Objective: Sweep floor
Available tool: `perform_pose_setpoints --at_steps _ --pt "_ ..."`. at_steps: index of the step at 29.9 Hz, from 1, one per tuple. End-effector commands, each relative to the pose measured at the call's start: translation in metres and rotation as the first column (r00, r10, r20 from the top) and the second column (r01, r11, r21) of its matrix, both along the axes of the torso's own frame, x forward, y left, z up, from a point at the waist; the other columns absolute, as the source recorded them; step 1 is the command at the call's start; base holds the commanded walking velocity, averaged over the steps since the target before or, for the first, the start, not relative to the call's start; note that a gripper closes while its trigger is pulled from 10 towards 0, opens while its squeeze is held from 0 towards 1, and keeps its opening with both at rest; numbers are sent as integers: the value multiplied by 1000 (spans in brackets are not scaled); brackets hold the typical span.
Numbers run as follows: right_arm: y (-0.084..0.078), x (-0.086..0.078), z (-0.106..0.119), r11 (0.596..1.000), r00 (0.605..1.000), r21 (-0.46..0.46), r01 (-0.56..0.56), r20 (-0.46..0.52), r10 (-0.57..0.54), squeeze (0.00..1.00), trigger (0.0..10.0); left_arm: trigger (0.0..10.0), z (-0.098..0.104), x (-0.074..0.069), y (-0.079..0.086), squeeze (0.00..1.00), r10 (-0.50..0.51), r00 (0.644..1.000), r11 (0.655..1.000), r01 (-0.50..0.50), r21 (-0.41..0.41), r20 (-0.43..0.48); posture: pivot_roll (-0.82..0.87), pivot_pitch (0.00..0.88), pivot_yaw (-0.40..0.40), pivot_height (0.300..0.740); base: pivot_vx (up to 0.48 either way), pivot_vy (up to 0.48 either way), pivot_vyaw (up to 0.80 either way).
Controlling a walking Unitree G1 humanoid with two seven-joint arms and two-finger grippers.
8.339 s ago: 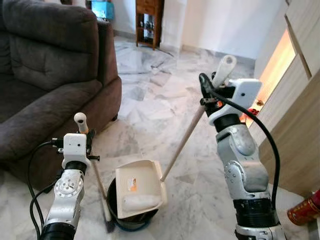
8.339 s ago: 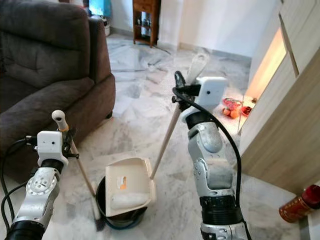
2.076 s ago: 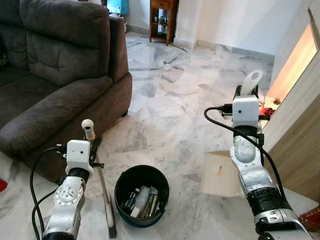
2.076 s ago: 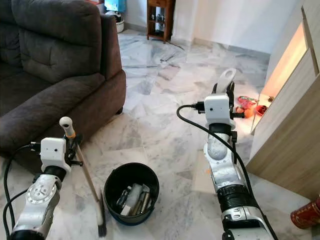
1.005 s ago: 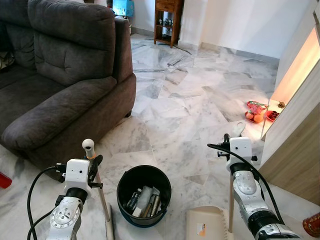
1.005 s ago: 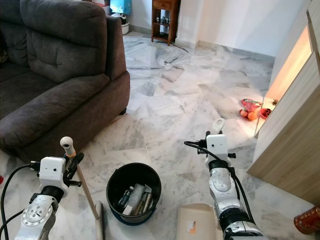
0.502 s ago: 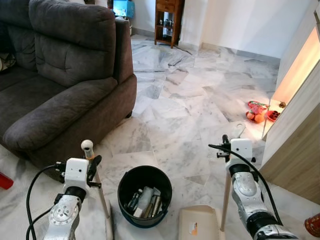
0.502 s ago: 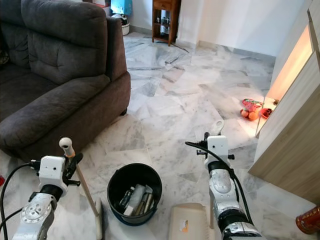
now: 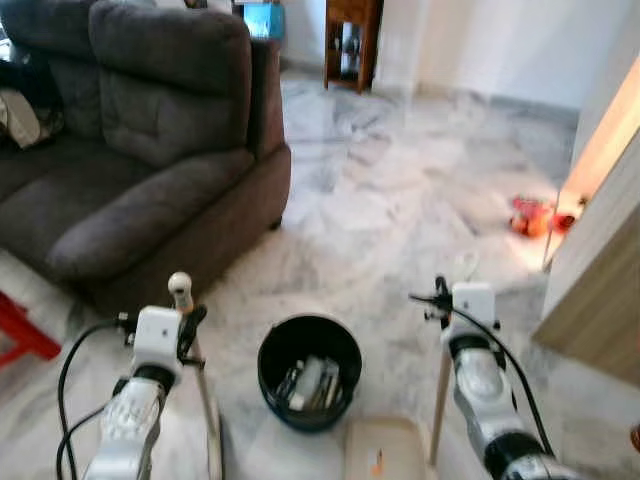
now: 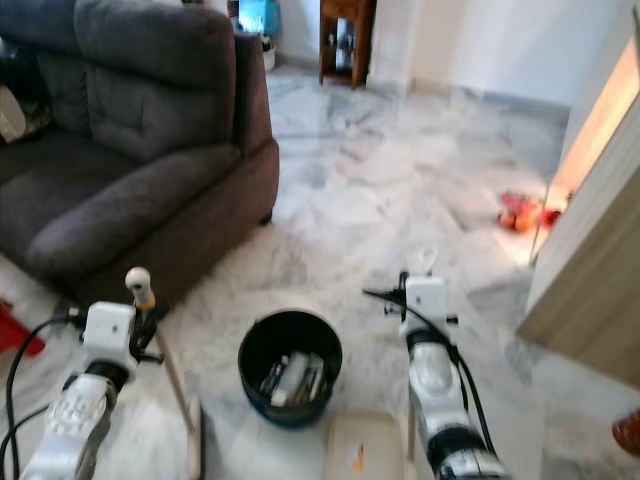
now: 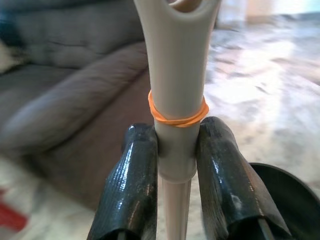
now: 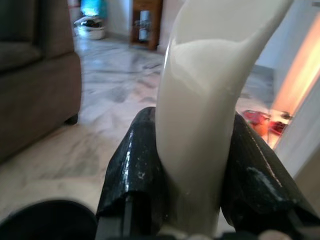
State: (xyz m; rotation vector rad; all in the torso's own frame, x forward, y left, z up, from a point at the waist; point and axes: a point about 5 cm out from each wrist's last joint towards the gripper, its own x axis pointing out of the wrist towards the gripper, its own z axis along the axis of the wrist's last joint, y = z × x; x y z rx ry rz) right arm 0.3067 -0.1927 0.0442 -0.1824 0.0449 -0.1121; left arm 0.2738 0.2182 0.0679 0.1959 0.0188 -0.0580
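From the head cameras I see my left gripper (image 9: 186, 325) low on my left, clamped near the top of the broom handle (image 9: 200, 385), which runs down from it to the marble floor (image 9: 400, 190); the broom's knob sits just above the fingers. My right gripper (image 9: 440, 300) is low on my right, holding the dustpan handle (image 9: 438, 420) near its top, with the pole dropping to the floor just beside the cream dustpan (image 9: 385, 455), which lies flat below and inboard of that gripper. Between the two grippers stands a black bin (image 9: 309, 370) with litter in it, apart from both tools. A dark grey sofa (image 9: 140, 150) lies beyond the left gripper, a wooden cabinet (image 9: 600, 270) outboard of the right one, and a small red and orange heap sits on the floor further out; the frames are blurred. In the left wrist view, both black fingers (image 11: 127, 192) press against the pale broom handle (image 11: 176, 100), just below an orange rubber band (image 11: 177, 116). In the right wrist view, the two fingers (image 12: 135, 165) close snugly on the white dustpan handle (image 12: 200, 125), the bin rim showing beneath.
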Motion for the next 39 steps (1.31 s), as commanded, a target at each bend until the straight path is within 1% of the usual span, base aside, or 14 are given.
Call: perform_pose_setpoints --at_steps 1,6,11,16,18,22,24,26,27,31,33,35,36,39 --pt "3 4 6 1000 1000 0 -12 26 12 0 10000 10000 -3 -4 1 0 5 1000 1000 -5 10 -4 60 0 16 740 -285 0 0" --pt "4 6 7 1000 999 3 -15 29 15 0 10000 10000 -5 -3 2 0 11 1000 1000 -11 8 -1 60 0 7 740 -289 0 0" --pt "4 6 8 1000 999 18 -17 39 17 0 10000 10000 -7 -2 -3 0 2 1000 1000 -2 1 -2 55 0 4 740 -286 0 0" --pt "1 4 6 999 999 37 -3 33 2 0 10000 10000 -9 2 -8 0 -1 1000 1000 1 -5 -5 58 0 -5 740 -284 0 0" --pt "-1 2 4 999 1000 38 -1 23 0 0 10000 10000 -9 5 -11 0 9 1000 1000 -9 -6 1 66 0 -15 740 0 0 0" --pt "-9 0 2 998 1000 53 20 14 -21 0 10000 10000 -7 7 -15 0 8 1000 1000 -7 -9 14 81 0 -30 740 0 0 0" --pt "-15 -1 2 998 1000 57 30 6 -31 0 10000 10000 -9 5 -18 0 8 1000 1000 -7 -13 19 101 0 -49 740 0 0 0" --pt "-17 -1 2 998 999 58 32 6 -32 0 10000 10000 -10 4 -19 0 10 1000 1000 -10 -17 21 101 0 -49 740 0 0 0" --pt "-20 -2 2 997 999 64 35 3 -35 0 10000 10000 -9 4 -19 0 16 999 1000 -16 -19 30 130 0 -64 740 0 0 0" --pt "-26 -5 -1 997 999 67 47 -21 -46 0 10000 10000 -5 1 -17 0 42 998 999 -41 -23 54 154 0 -78 740 0 0 0" --pt "-27 -5 -2 997 999 61 46 -21 -45 0 10000 10000 -9 -3 -16 0 52 998 998 -51 -24 45 156 0 -77 740 0 0 0" --pt "-27 -6 -1 996 999 77 44 -16 -43 0 10000 10000 -14 -6 -14 0 57 998 998 -56 -16 30 158 0 -72 740 0 0 -800" --pt "-28 -6 -2 996 999 68 49 -18 -48 0 10000 10000 -15 -8 -13 0 58 998 998 -57 -16 26 169 0 -66 740 0 0 -800" --pt "-30 -6 -2 995 998 71 66 -23 -65 0 10000 10000 -14 -7 -13 0 55 998 998 -55 -12 27 194 0 -62 740 0 0 -800"
